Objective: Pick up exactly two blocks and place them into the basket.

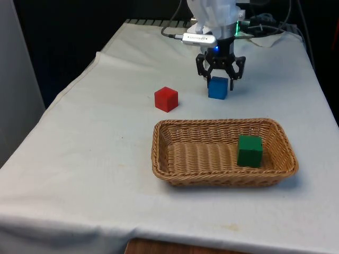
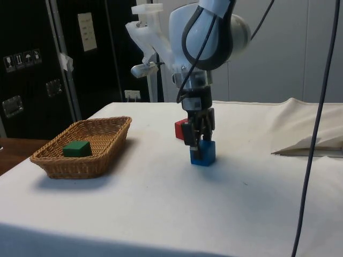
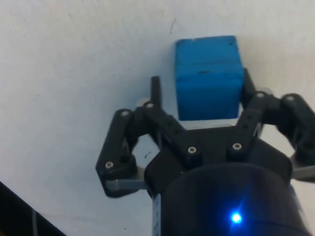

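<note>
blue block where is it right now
The blue block sits on the cloth beyond the basket, to the front view's right of the red block. The gripper hangs right over it with its jaws open on either side.

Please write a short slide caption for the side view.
Open tool straddles blue block; green block lies in basket.

White arm with dark cables; black linkage end effector studded with screws.
</note>
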Robot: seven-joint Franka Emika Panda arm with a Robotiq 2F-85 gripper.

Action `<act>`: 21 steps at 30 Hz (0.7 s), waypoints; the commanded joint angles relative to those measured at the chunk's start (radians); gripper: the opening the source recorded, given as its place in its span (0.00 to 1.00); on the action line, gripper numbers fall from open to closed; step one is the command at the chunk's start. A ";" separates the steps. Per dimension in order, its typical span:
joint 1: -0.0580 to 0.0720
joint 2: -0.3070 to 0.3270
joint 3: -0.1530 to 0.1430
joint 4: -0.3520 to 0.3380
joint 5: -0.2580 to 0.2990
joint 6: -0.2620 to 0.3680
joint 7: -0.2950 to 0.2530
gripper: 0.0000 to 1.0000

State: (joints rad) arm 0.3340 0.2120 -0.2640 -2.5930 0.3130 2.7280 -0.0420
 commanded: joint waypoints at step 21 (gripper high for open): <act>0.005 -0.011 -0.036 0.032 -0.056 -0.026 0.025 0.03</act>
State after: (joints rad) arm 0.3330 0.1990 -0.2850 -2.5650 0.2870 2.7100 -0.0390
